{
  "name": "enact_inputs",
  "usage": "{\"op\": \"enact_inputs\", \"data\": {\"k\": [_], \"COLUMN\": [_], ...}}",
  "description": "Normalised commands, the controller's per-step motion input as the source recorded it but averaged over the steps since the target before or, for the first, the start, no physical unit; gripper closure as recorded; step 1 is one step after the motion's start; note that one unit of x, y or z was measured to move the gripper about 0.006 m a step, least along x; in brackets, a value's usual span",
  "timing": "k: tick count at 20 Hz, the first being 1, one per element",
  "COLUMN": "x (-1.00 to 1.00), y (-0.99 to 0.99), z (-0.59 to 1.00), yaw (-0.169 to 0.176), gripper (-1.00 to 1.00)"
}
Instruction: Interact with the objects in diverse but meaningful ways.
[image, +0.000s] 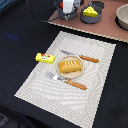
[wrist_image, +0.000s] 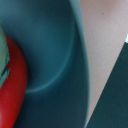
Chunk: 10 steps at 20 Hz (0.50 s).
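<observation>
**Hand down in the far saucepan**

I see the hand (image: 67, 6) low over the grey saucepan (image: 66, 12) at the far edge of the worktop (image: 20, 35); whether it is wide or narrow, I cannot tell. My wrist camera shows the red tomato (wrist_image: 12, 87) inside the saucepan. The cheese wedge (image: 90, 10) sits just right; bread loaf (image: 69, 65) and butter block (image: 44, 58) lie nearer, on the placemat (image: 95, 85).

Golden bread loaf (image: 69, 66) on a pale striped placemat (image: 95, 95). Yellow butter block (image: 44, 58) with red markings. Yellow holed cheese wedge (image: 89, 10) in a grey pot (image: 90, 18). Red tomato (wrist_image: 11, 90) inside a grey-blue saucepan (wrist_image: 55, 55). Dark counter (image: 17, 35).
</observation>
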Motion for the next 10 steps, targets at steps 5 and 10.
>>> {"op": "enact_inputs", "data": {"k": [5,10], "x": [-0.08,-0.07], "y": [0.0,0.0], "z": [-0.2,-0.14], "yaw": [0.057,0.049], "gripper": [1.0,1.0]}}
